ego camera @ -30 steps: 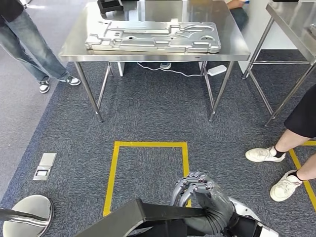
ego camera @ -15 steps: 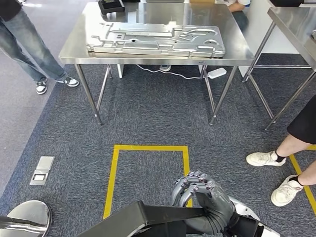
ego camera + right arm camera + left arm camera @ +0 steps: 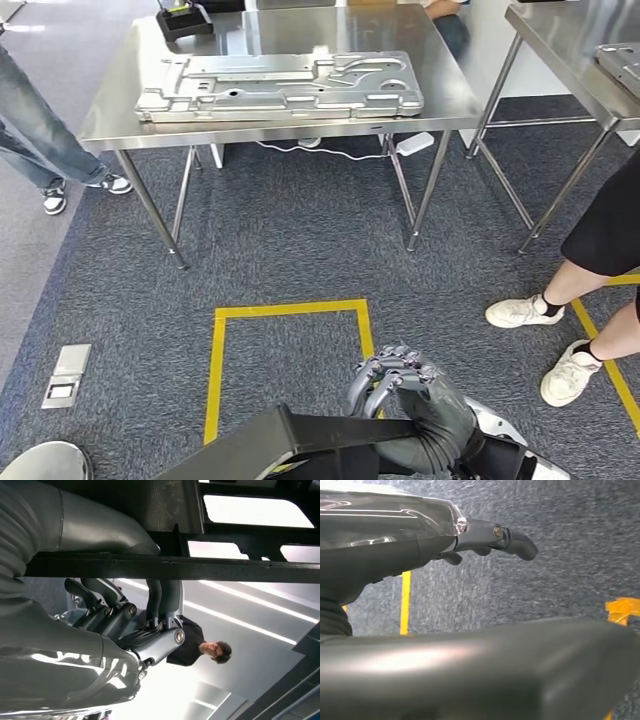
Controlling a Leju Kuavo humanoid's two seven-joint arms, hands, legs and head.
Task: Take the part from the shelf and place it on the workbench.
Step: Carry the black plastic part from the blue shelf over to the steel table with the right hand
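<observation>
Whole view shifted since earlier frame: workbench now sits further left.
Upper left: person's jeans; top centre: steel workbench; lower centre: dark part gripped by right hand; left hand grip unclear.

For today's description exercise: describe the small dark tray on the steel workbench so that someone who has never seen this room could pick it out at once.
Start at the steel workbench straight ahead, beyond the yellow floor square. A long silver metal plate lies along its near side; behind that plate's left end sits the small dark tray. It is the one black, compact thing there, holding something yellow-green.
</observation>
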